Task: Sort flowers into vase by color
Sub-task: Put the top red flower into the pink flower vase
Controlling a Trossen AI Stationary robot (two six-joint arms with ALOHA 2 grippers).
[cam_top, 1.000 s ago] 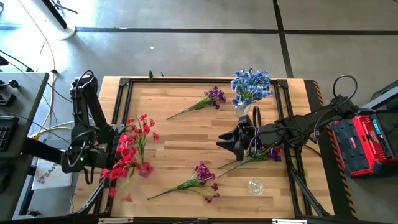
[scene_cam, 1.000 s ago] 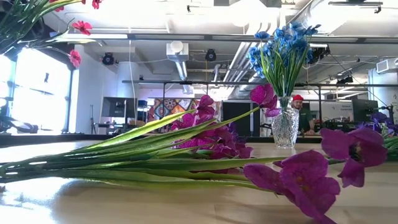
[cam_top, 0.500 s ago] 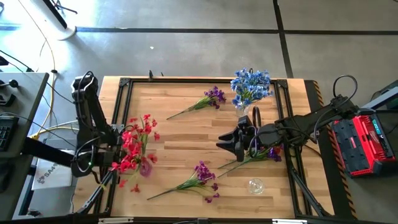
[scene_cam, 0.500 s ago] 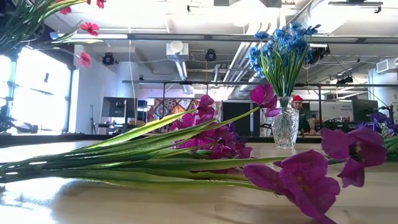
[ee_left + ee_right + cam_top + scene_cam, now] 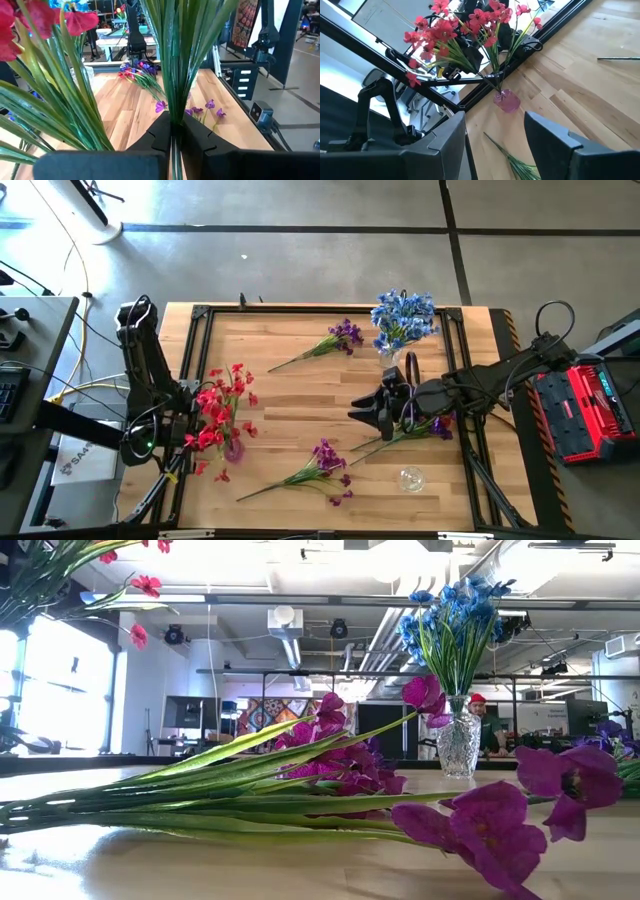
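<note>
Clamping red flowers [image 5: 218, 420] over pink vase [image 5: 234, 448], left gripper [image 5: 171, 131], right gripper [image 5: 495, 131] spread, seemingly empty.

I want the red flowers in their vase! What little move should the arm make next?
Probably open the left pincer and back away: it pinches the green stems of the red artificial flowers, which seem already down in the small pink glass vase.

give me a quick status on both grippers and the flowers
Left gripper shut on red flowers, stems at pink vase. Right gripper open, hovering mid-table. Purple sprays loose on table; blue flowers vased.
</note>
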